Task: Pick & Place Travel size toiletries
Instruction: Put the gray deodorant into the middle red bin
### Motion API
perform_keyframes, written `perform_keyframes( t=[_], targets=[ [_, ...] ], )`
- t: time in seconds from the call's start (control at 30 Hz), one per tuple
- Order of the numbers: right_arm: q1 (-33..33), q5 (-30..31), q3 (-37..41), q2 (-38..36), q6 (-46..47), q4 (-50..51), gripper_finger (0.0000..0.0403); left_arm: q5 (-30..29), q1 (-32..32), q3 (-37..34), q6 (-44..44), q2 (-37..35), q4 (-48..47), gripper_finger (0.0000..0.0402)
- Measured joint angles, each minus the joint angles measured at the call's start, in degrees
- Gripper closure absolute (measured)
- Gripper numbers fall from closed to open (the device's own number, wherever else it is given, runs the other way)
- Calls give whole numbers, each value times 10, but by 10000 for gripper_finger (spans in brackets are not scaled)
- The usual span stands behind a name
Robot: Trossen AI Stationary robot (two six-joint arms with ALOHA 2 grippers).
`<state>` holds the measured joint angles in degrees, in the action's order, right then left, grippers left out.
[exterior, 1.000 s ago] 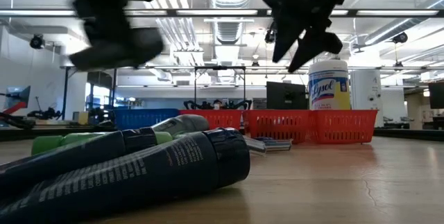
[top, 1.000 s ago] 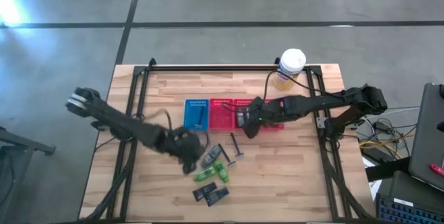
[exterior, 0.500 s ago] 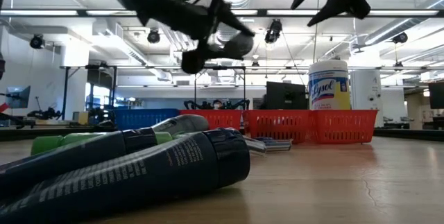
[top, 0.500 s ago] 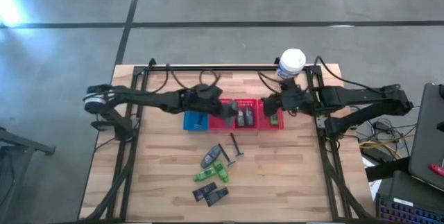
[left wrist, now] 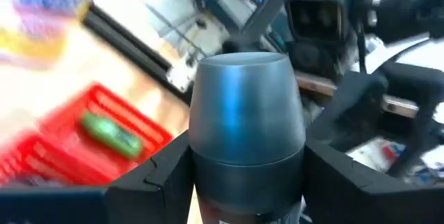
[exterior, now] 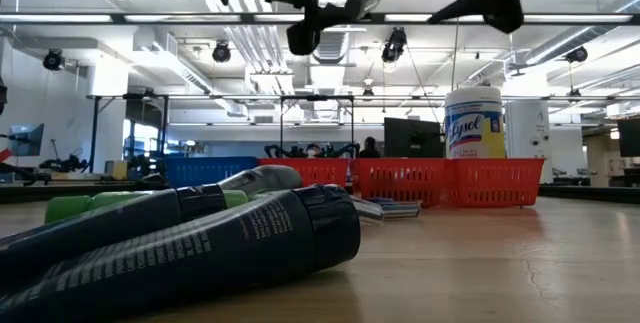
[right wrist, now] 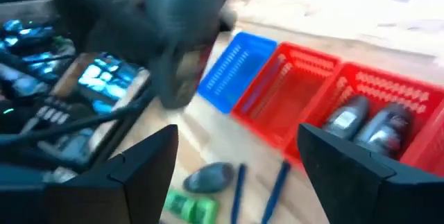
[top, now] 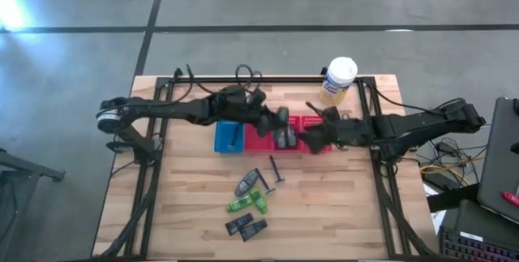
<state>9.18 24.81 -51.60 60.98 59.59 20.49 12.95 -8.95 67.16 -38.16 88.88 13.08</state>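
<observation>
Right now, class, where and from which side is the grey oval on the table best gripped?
Across its narrow middle, straight from above: the grey oval lies flat, slanted, with a razor close alongside, so fingers should span its short width. The right gripper is open.

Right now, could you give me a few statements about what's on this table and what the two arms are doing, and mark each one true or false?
1. The left gripper is clamped on a grey oval-topped toiletry. True.
2. The right gripper carries a green bottle. False: its fingers stand open with nothing between them.
3. Two grey toiletries lie side by side in a red basket. True.
4. The white-lidded yellow-labelled canister stands inside the blue basket. False: it stands on the table at the far edge, apart from the baskets.
5. No toiletries remain loose on the table. False: green bottles, dark tubes and razors lie in front of the baskets.
</observation>
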Motion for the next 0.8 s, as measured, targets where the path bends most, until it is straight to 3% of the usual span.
perform_keyframes(
  t=[0.1, 0.3, 0.8],
  targets=[
    [-2, -15, 19, -14, -9, -65, 103, 24, 10, 0, 42, -6, 3, 190],
    [-1, -35, 60, -3, -66, -261, 96, 63, 11, 0, 33, -3, 50, 190],
    [-4, -55, 16, 64, -108, -307, 78, 84, 21, 0, 21, -1, 59, 190]
  ],
)
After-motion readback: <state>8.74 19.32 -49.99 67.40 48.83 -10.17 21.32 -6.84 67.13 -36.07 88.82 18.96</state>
